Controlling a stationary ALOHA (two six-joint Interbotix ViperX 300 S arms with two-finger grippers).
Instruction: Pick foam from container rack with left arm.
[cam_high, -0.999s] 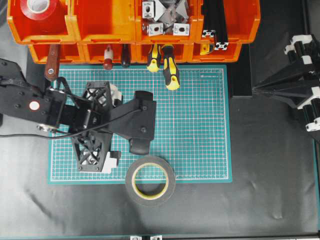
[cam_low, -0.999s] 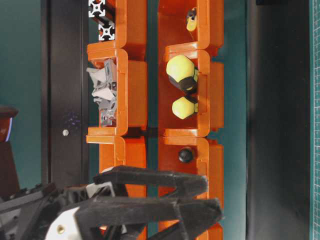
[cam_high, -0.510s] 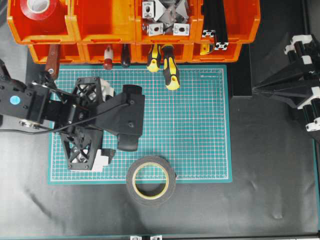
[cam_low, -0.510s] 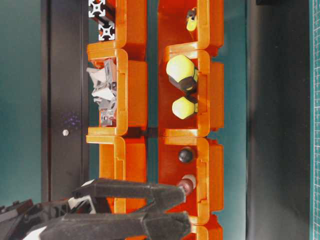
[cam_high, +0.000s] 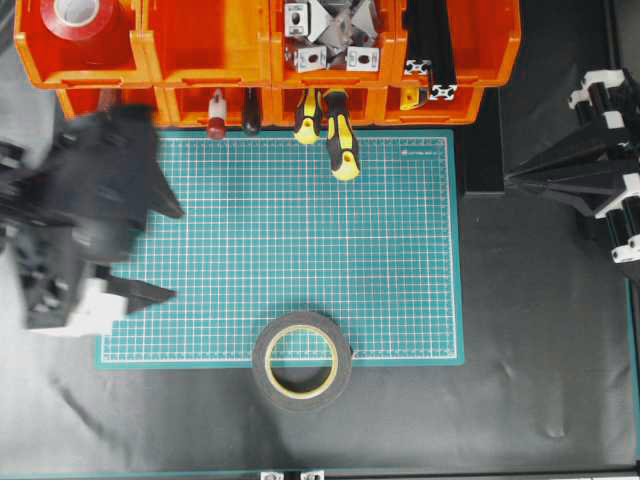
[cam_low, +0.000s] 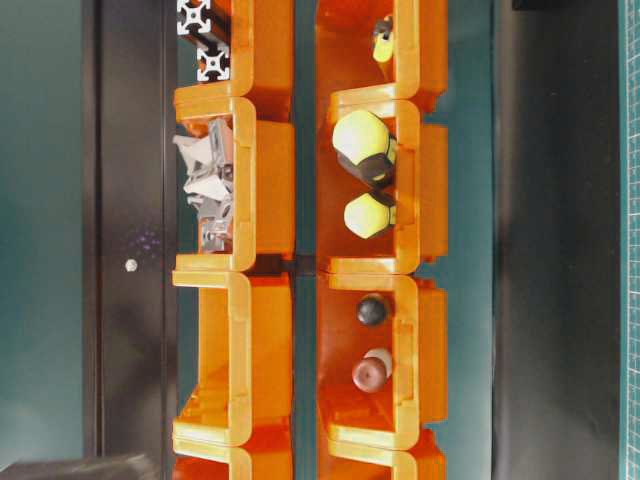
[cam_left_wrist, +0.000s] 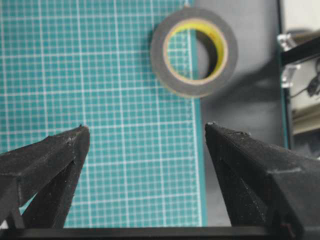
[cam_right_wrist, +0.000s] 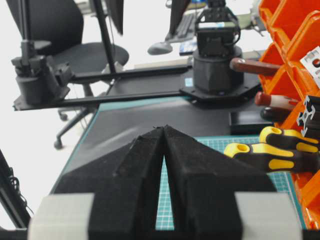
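One wide dark-grey foam tape roll with yellow-cream inner rim (cam_high: 301, 360) lies flat, hole facing up, no long axis, straddling near edge of green grid cutting mat (cam_high: 400, 250). Roll out of bright orange bin rack (cam_high: 260, 45); task looks essentially finished. Black left gripper (cam_left_wrist: 145, 150) spread wide, empty. Right gripper (cam_right_wrist: 164, 145) closed, empty.

A workshop-style robotics lab bench was shown: orange storage bins (cam_high: 270, 45) stocked with screwdrivers (cam_high: 340, 140), metal brackets (cam_high: 330, 35) and aluminium extrusions (cam_high: 430, 45), a green cutting mat (cam_high: 400, 250) laid on black tabletop, office chair (cam_right_wrist: 65, 50) seen far behind.
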